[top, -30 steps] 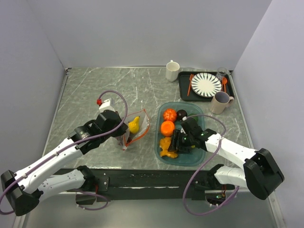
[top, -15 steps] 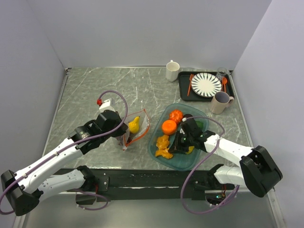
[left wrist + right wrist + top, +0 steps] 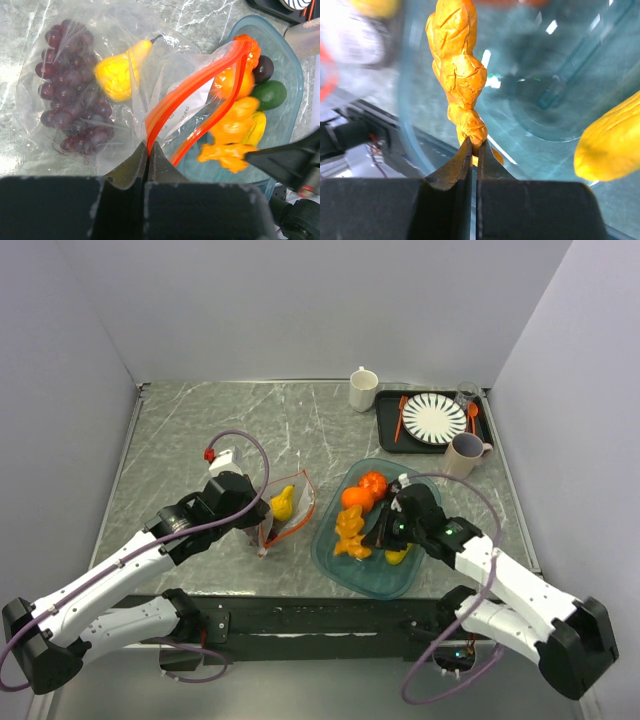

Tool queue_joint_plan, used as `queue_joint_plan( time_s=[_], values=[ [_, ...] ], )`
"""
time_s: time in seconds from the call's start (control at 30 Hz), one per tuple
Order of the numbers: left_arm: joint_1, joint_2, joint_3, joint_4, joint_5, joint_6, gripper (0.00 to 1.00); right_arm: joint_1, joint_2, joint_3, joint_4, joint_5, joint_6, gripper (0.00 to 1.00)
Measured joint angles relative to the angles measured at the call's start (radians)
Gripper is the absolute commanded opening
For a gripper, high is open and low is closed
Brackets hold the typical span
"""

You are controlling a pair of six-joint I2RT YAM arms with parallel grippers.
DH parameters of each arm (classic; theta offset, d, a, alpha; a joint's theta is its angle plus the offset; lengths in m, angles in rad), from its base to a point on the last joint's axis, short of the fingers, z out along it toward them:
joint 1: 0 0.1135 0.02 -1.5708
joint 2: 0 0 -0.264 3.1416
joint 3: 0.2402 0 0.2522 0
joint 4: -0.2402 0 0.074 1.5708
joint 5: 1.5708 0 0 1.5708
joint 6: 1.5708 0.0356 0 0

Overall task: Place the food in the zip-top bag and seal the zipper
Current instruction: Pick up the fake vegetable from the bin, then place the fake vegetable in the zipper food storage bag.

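Marble tabletop [image 3: 200, 430] (white walls [image 3: 300, 310]): left gripper [image 3: 149, 148] pinches zipper [image 3: 192, 84], right gripper [image 3: 474, 145] pinches orange piece [image 3: 457, 55].

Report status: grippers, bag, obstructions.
Left gripper shut on zipper, zip-top bag held open, grapes and pear inside. Right gripper shut on orange piece, over tray. Nothing seen blocking bag mouth.

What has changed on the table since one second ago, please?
The right claw has shut on the orange piece in the tray, and the tray has turned, its near end swinging left. The left claw still pinches the bag, which has not moved.
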Motion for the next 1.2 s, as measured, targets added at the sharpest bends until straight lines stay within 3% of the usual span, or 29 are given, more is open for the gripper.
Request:
queue_joint_plan(
  time_s=[0.43,0.67,0.87,1.2],
  values=[
    [0.000,0.032,0.000,0.021,0.006,0.000,0.01,0.011,-0.114,0.188,-0.143,0.027,-0.004,0.00],
    [0.000,0.091,0.000,0.045,0.022,0.000,0.01,0.124,-0.106,0.292,-0.142,0.027,0.005,0.00],
    [0.000,0.128,0.008,0.057,0.032,0.006,0.01,0.252,-0.001,0.322,-0.132,0.040,0.018,0.00],
    [0.000,0.114,0.010,0.071,0.061,0.011,0.01,0.264,0.219,0.369,-0.094,0.048,0.015,0.00]
  ],
)
